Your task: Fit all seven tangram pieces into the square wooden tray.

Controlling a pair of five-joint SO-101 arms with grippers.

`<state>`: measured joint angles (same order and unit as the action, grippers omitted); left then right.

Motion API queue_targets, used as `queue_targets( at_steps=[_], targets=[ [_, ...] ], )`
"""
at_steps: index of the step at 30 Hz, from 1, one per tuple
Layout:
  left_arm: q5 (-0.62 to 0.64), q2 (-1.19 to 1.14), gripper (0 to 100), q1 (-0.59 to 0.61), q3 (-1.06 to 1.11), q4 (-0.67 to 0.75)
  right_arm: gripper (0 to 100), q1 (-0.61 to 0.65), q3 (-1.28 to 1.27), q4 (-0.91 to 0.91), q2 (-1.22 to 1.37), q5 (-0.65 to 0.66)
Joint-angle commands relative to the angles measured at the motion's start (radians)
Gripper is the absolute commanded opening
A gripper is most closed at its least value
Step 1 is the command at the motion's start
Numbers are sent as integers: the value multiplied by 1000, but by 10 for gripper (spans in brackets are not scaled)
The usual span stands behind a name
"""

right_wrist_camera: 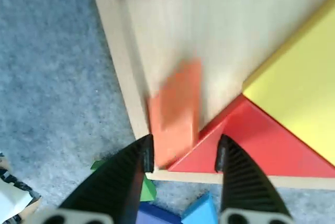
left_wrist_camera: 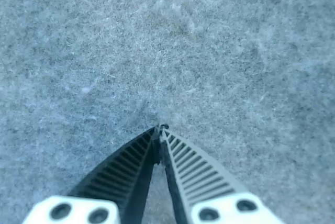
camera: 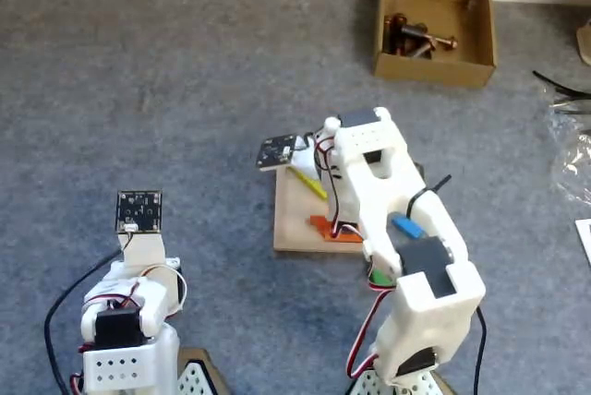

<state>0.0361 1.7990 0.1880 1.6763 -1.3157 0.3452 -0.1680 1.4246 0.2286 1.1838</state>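
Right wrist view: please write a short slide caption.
Open right gripper over an orange piece in the wooden tray.

Grey felt tabletop (camera: 138,90), cardboard box (camera: 434,70) at far edge

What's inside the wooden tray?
An orange piece, a red triangle and a yellow piece are inside the wooden tray. From above, the right arm covers much of it, so more could be hidden.

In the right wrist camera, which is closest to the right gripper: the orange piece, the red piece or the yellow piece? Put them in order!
1. The orange piece and red piece: both lie in the tray at the right gripper's open fingertips, too close to call.
2. The yellow piece: farthest, beyond the red one.
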Motion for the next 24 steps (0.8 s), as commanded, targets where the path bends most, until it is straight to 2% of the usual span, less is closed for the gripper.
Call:
queue_targets(
  at_steps=[1,10,14,19,24],
  targets=[
    [2,-7,5,8,21,-8,181,-8,51,8,-38,6],
    [2,-7,5,8,21,-8,181,10,79,7,-38,0],
    [2,-7,5,8,21,-8,180,44,137,10,-38,-152],
    [2,-7,5,8,21,-8,180,45,205,15,-38,-279],
    [2,-7,5,8,21,-8,66,-7,254,18,-38,-428]
  ],
)
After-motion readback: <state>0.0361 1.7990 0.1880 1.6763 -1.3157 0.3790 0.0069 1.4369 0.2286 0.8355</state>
